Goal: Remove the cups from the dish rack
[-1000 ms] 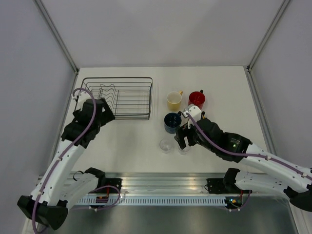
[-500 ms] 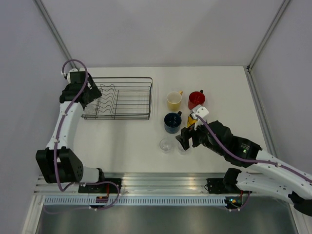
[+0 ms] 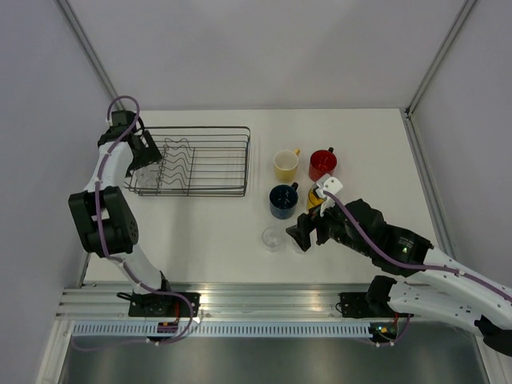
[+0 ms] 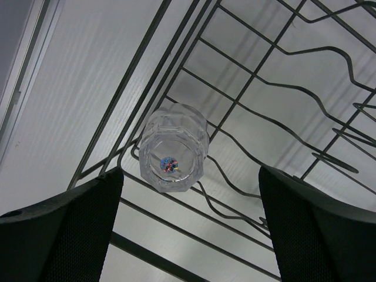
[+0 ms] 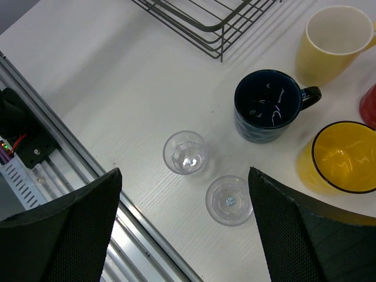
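Note:
The black wire dish rack [image 3: 200,160] stands at the table's back left. One clear glass tumbler [image 4: 173,150] stands in the rack's left end [image 4: 282,88]. My left gripper [image 3: 144,156] hovers above it, open and empty [image 4: 191,235]. The cream-yellow mug [image 3: 286,165], red mug [image 3: 322,163] and dark blue mug [image 3: 282,201] stand right of the rack. The bright yellow mug [image 5: 341,155] is half hidden under my right arm in the top view. Two tumblers [image 5: 185,153] [image 5: 229,200] stand on the table. My right gripper [image 3: 308,232] is open above them [image 5: 185,235].
A metal rail [image 3: 240,296] runs along the table's near edge, close to the two tumblers; it also shows in the right wrist view [image 5: 35,147]. Grey walls enclose the table on three sides. The rack's corner [image 5: 205,14] lies left of the mugs.
My left arm has swung from the rack's near-left corner down and over its left end. My right gripper has stayed above the two tumblers.

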